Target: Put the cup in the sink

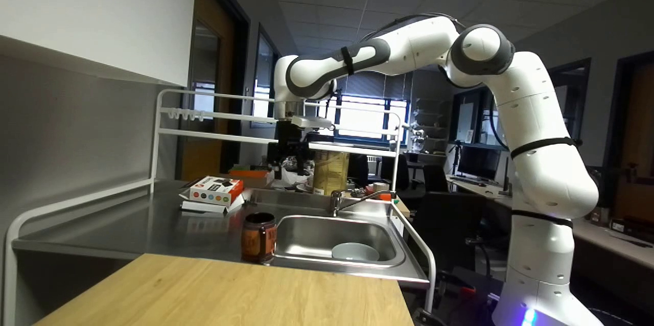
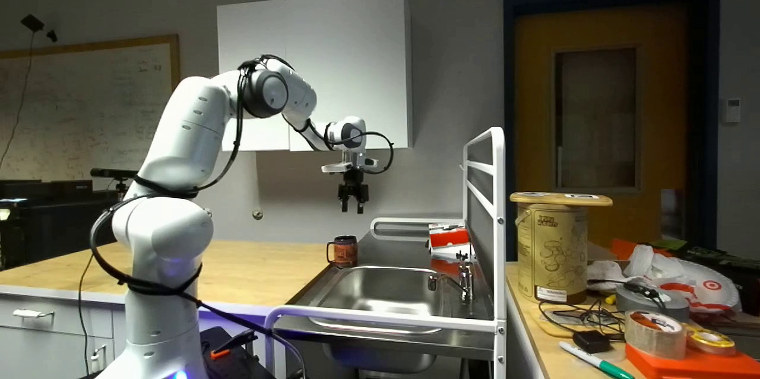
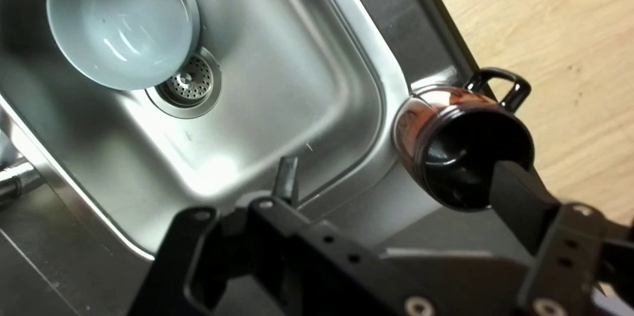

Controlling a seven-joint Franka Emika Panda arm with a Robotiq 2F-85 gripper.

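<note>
Above the counter (image 1: 148,224), fingers (image 3: 522,204) wide apart, clear of the cup (image 1: 258,240).

Upright cup (image 2: 345,252) beside sink (image 2: 386,289), 2 parted fingers (image 2: 344,205) above, white arm (image 2: 191,114)

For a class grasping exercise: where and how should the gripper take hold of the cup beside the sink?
Probably by the rim opposite the handle, the gripper coming from straight above, one finger inside the cup, one outside. The cup stands upright, its mouth open upward; the handle juts toward the wooden top, and the open gripper points down.
</note>
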